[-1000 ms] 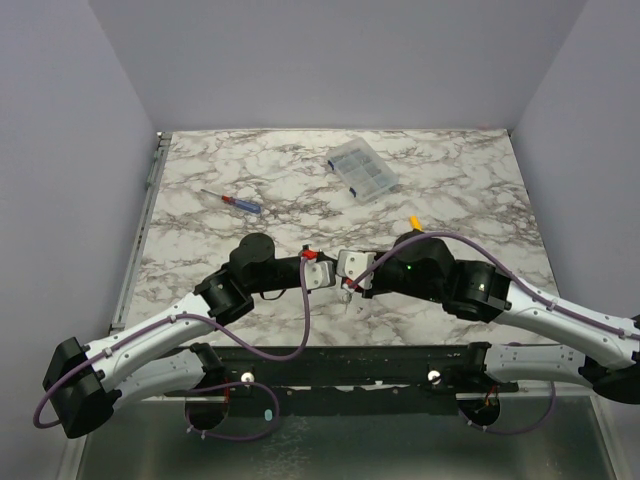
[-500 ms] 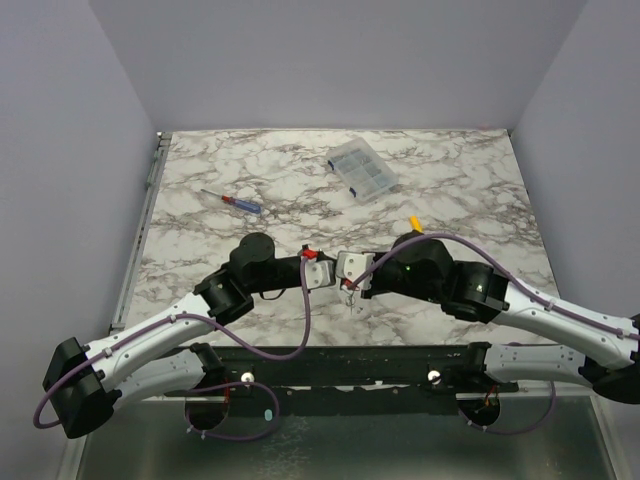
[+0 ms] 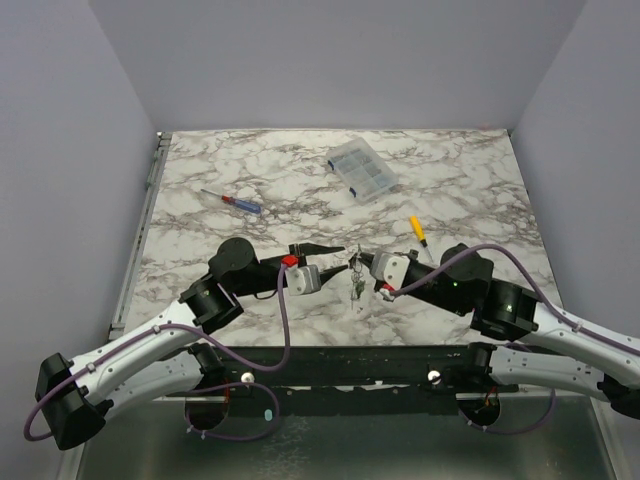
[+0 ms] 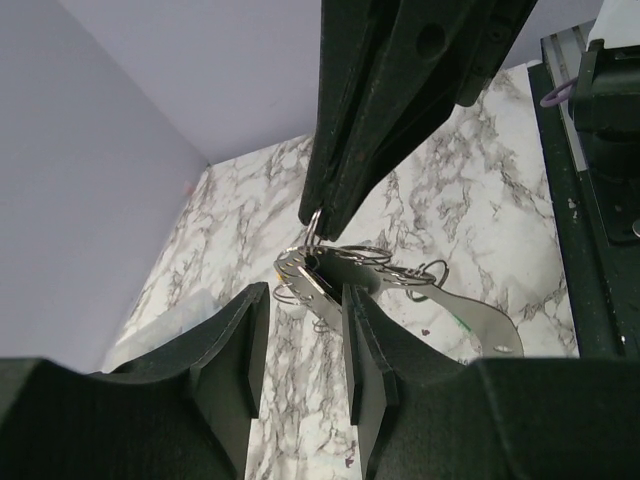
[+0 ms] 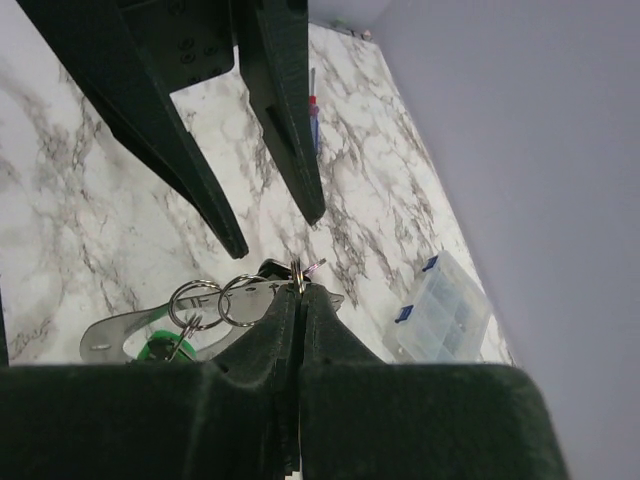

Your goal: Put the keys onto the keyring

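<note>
The right tool (image 5: 298, 293) is pinched shut on the keyring (image 4: 314, 222). The keys (image 4: 322, 283) dangle from it in a tangle above the front middle of the bench (image 3: 250, 170). The left tool (image 4: 302, 300) stands part open, holding nothing and just short of them. The step looks like threading. Next, the left tool probably needs to catch one key and steady it. The loops overlap, so I cannot tell which keys are already on the keyring.
</note>
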You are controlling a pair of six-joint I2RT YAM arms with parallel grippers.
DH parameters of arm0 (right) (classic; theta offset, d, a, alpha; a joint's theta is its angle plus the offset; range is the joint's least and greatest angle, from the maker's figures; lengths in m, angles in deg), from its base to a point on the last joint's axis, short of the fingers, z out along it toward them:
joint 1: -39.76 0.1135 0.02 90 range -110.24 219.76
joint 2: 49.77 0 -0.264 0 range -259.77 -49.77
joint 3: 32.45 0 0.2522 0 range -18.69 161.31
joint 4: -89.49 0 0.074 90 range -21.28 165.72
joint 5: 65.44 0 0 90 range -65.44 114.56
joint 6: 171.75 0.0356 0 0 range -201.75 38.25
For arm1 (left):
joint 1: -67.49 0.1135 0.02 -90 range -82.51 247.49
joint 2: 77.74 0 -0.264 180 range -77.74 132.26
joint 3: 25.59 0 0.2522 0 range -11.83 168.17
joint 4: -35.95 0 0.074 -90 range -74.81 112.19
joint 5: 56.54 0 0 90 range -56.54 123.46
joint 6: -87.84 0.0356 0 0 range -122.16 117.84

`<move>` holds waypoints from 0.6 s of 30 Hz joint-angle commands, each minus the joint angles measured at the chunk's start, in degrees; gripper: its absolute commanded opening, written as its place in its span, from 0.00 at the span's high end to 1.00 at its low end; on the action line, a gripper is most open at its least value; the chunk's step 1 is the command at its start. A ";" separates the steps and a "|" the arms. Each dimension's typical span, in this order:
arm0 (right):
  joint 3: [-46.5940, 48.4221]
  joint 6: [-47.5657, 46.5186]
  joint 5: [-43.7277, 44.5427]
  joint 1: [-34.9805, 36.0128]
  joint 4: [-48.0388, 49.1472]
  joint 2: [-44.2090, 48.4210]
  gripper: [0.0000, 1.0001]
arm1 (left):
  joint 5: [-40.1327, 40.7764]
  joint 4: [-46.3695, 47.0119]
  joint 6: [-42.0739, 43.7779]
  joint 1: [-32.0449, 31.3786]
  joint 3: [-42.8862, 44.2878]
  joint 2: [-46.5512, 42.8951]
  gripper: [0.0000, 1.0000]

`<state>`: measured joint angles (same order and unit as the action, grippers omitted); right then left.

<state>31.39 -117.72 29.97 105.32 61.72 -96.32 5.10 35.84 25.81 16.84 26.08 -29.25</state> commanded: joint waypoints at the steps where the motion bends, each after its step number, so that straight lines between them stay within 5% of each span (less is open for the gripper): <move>1: -1.39 2.13 -1.20 0.27 7.40 1.34 0.99 | -2.02 0.95 0.56 -0.11 -0.64 0.27 0.59; 18: -1.64 5.43 -7.55 0.34 9.08 3.26 0.99 | -2.83 2.59 -0.46 -0.13 -0.97 0.00 0.59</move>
<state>29.95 -113.80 25.97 105.32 67.67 -93.78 3.90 36.38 25.76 16.86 25.97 -28.62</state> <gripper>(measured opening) 0.016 0.406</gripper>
